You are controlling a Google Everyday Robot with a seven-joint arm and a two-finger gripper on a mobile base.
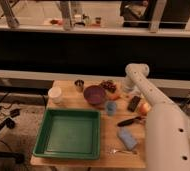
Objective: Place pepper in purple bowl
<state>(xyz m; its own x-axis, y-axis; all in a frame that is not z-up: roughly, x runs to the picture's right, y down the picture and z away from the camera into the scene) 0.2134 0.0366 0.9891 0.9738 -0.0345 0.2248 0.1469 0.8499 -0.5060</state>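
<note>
The pepper (117,96), small, slim and orange-red, lies on the wooden table (106,131) just right of the purple bowl (94,94). The bowl is round, dull maroon-purple, and looks empty. My white arm rises from the lower right, bends at its elbow (137,72) and points down. My gripper (124,92) hangs at the pepper's right end, close above the table. I cannot make out whether it touches the pepper.
A green tray (68,132) fills the table's front left. A white cup (54,94), a metal cup (79,85), a dark berry cluster (108,86), a blue cup (111,107), a black block (134,103), a yellow-orange fruit (145,108), a blue sponge (127,139) and a fork (119,151) lie around.
</note>
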